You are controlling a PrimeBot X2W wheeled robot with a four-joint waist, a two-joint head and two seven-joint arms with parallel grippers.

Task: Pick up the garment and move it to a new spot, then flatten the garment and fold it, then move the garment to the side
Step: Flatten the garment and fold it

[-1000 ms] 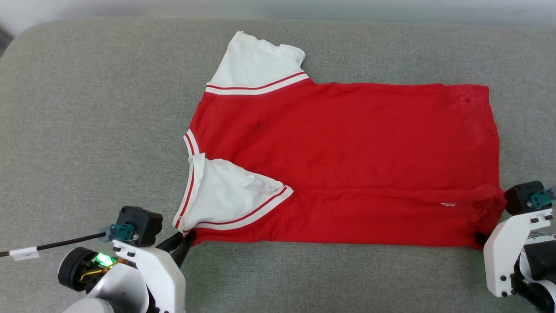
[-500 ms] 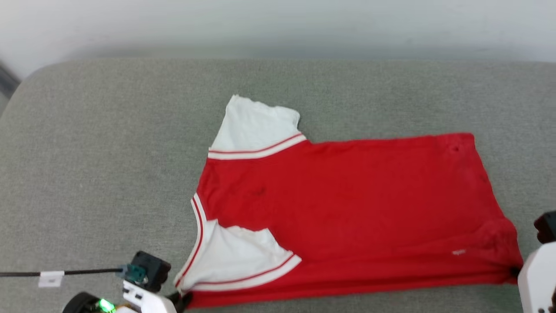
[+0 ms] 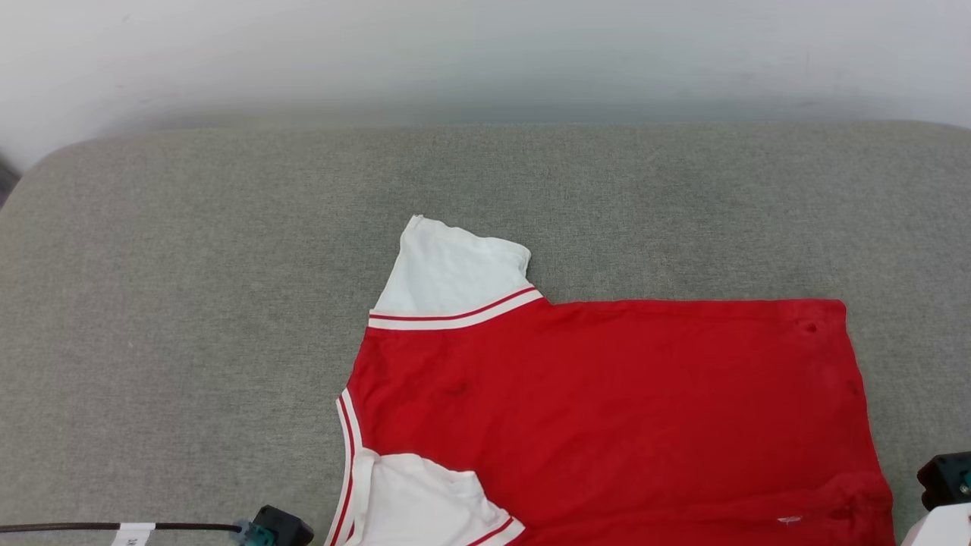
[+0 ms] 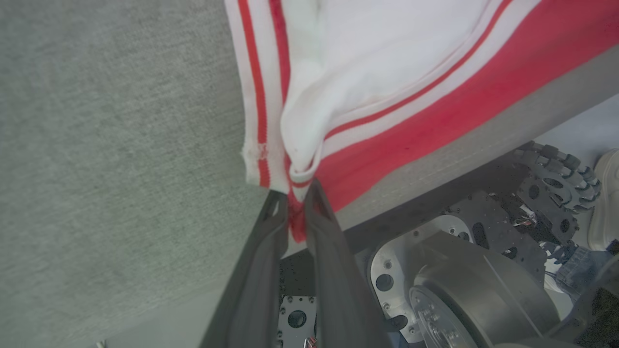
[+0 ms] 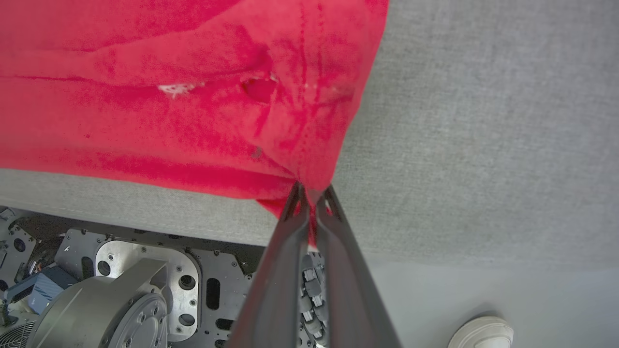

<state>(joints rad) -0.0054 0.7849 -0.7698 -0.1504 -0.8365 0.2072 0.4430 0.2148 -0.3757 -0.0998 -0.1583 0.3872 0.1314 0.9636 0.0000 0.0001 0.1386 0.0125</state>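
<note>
The garment lies spread on the grey padded table, red body facing up, with one white sleeve pointing away from me and the other at the near left. My left gripper is shut on the garment at its striped near-left corner, by the folded-in sleeve. My right gripper is shut on the garment at its red near-right hem corner. Both pinched corners hang at the table's near edge.
The table's far edge is bare grey fabric up to a pale wall. Below the near edge the robot's metal base shows. A white shoe stands on the floor beside the base.
The head camera has tilted up, so the whole picture has slid down. The garment now lies farther from the table's far edge, drawn toward me by both grippers.
</note>
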